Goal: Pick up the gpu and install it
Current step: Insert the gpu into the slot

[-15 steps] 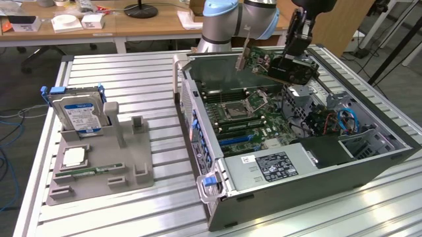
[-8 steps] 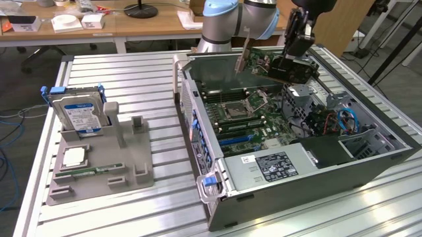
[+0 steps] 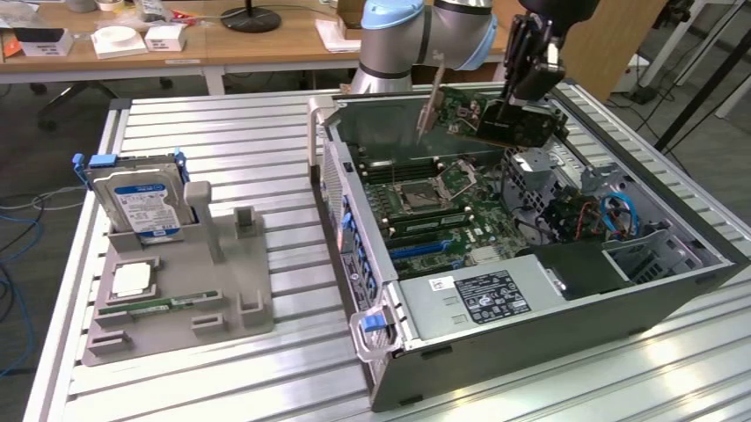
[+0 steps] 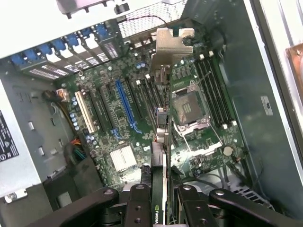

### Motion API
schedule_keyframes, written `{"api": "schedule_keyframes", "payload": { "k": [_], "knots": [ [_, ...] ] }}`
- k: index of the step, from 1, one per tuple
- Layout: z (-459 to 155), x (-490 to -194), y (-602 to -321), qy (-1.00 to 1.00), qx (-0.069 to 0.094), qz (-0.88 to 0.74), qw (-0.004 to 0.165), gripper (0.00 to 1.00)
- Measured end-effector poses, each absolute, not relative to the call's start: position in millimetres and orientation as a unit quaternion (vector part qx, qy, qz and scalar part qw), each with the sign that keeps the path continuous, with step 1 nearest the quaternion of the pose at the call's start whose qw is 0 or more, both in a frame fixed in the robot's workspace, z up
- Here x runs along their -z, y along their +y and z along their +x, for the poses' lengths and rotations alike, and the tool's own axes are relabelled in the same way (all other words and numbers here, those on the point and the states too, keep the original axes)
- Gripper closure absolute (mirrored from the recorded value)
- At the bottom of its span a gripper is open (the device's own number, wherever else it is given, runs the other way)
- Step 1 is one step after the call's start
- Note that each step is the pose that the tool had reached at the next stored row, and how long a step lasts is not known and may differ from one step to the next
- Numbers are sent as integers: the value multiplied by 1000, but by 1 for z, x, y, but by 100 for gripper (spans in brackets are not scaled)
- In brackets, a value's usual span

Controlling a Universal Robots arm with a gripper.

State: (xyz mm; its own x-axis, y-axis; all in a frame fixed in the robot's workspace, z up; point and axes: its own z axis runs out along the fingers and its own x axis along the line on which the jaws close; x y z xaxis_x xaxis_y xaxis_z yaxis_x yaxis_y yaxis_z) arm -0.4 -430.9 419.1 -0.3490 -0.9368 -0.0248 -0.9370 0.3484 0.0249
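Where the arm reaches over the open case, gpu: clamped between the fingers, which stand narrow on the card's black body. Card raised clear above the motherboard, tilted, not seated in any slot. Silver bracket at the end toward the exterior view's left. Wrist view: card seen edge-on, hanging over the board between the blue slot and the CPU socket. Grey holder on the surface, at the exterior view's left, well apart from the case: hard drive upright, memory stick lying flat.
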Motion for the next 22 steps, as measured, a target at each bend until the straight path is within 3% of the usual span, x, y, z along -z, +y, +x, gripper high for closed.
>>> {"api": "schedule_keyframes", "payload": {
  "k": [22],
  "knots": [
    [0,-419,-431,750,-18,-662,1,74]
  ]
}}
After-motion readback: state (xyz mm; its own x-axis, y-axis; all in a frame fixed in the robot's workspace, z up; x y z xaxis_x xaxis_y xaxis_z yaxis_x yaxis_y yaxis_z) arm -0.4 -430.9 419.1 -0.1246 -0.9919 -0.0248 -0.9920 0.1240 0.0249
